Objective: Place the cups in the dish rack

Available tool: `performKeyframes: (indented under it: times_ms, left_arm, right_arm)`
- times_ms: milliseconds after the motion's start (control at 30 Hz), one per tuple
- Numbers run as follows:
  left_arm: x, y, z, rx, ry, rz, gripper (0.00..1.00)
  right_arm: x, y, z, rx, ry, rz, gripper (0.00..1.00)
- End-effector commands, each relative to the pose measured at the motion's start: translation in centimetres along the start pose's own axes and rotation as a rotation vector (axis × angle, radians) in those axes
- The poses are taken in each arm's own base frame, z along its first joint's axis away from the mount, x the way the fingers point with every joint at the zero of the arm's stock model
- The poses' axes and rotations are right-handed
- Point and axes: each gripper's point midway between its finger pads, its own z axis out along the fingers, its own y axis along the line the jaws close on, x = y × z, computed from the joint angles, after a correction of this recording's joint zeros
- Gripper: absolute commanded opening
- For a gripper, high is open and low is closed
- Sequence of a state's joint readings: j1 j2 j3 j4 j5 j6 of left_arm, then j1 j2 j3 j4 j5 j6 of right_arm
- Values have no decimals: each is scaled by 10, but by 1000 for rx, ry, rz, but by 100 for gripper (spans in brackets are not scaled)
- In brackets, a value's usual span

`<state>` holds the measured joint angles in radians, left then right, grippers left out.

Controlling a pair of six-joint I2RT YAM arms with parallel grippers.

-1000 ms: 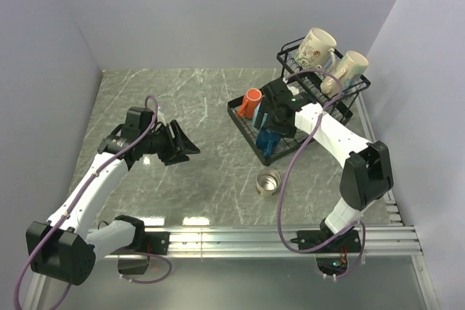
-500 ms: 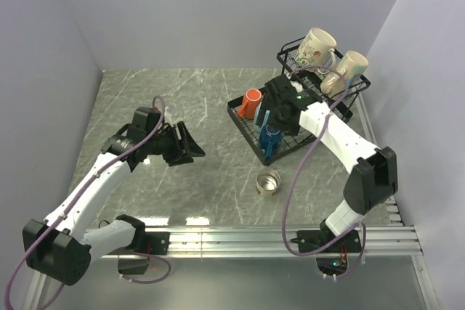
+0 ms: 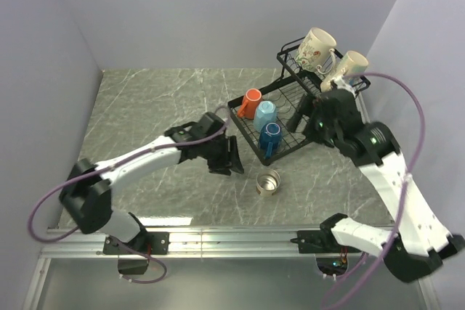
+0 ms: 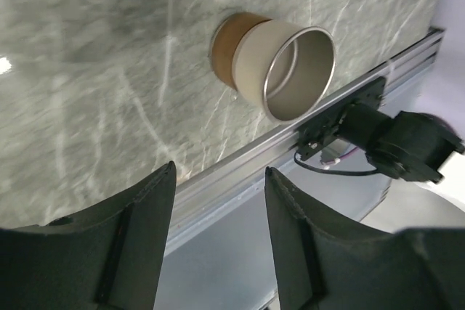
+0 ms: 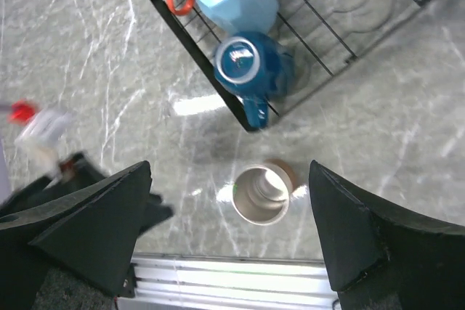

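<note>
Finds the steel cup (image 3: 268, 181) standing mouth-up on the tabletop (image 3: 160, 107), outside the dish rack (image 3: 290, 99), at 6 o'clock from the dark blue mug (image 3: 271, 136). Shows the left claw (image 3: 229, 159) released and empty, near that cup at its 10 o'clock, not touching. Shows the right claw (image 3: 311, 117) spread wide, grasping nothing, hanging at 3 o'clock from the blue mugs. Counts three mugs in the lower tray (image 3: 244, 125): orange mug (image 3: 251, 102), light blue mug (image 3: 265, 115), then the dark blue one at the near corner, lined toward 5 o'clock, both blues bottom-up. Places the floral cream mug (image 3: 316, 47) and patterned cream mug (image 3: 349, 67) in the raised upper basket (image 3: 289, 58), at 1 o'clock from the tray.
</note>
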<state>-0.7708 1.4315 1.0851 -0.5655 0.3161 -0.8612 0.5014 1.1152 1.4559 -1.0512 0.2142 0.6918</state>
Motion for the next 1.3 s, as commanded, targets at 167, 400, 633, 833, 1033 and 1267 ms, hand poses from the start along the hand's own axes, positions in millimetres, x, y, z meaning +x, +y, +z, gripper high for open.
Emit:
performKeyframes:
  times_ms: [167,400,633,833,1033,1267]
  left_arm:
    - [-10,-55,48,47,12,95,57]
    - [5,-53,85,-28,80,147,49]
    - [27,-40,109,-87,149,170,27]
    - [28,-42,104,-78,144,173,1]
    - [16,-70,65,120,105,122,0]
    - [-31,-113,-41,499,-41,69,0]
  right_arm:
    - [46,-57,-25,89,46,22,95]
    - [46,-73,-37,119,26,11,95]
    - [47,-78,-38,129,27,10,95]
    - [46,-76,-37,117,28,12,95]
    - [41,-25,-46,-159,35,38,96]
    - [35,45,-67,-525,89,57,97]
